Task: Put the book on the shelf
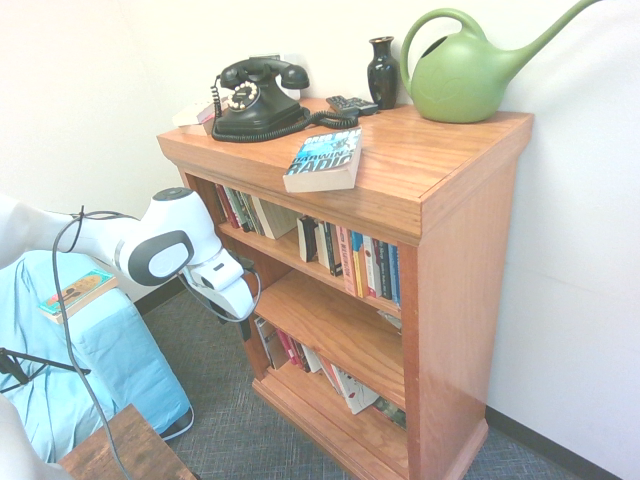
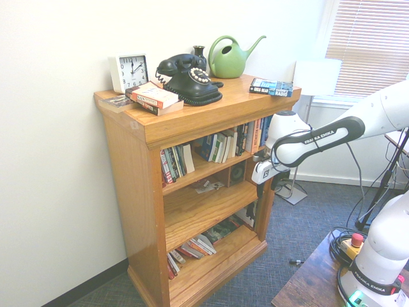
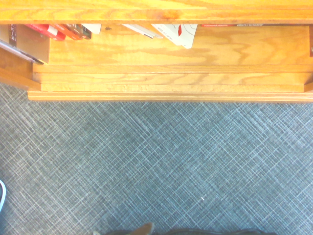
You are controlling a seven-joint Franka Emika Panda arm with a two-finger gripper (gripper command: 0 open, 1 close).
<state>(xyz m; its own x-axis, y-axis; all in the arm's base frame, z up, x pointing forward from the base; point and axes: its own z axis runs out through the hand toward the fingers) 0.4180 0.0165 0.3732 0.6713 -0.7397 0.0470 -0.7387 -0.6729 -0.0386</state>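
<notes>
Wrist view shows grey carpet (image 3: 156, 161) and the lower shelves, with books on the bottom one, so the pincer (image 1: 244, 326) points down at the floor and has nothing under it. In the first exterior view you can see it hanging low in front of the middle tier. Its jaws are released and I see nothing between them.

From the pincer, a book (image 1: 325, 160) is at about 1 o'clock in that view. It lies flat, cover up, on the top slab, right at the front edge. In the second exterior view the book (image 2: 271, 87) sits near the corner of the slab just above the arm. It seems to me the placing itself is still to be done, and the step in hand is to go and fetch the other book from the blue-covered seat.

My advice: take the arm back away from the shelf and do not lift first. The slab overhangs, and the book on it is so close to its lip that a rising wrist could push it off. Leave the jaws released.

Behind that book, at about 11 o'clock from it, stands the black telephone (image 1: 255, 100), and at 1 o'clock the green watering can (image 1: 465, 75). Both are well apart from your path.
</notes>
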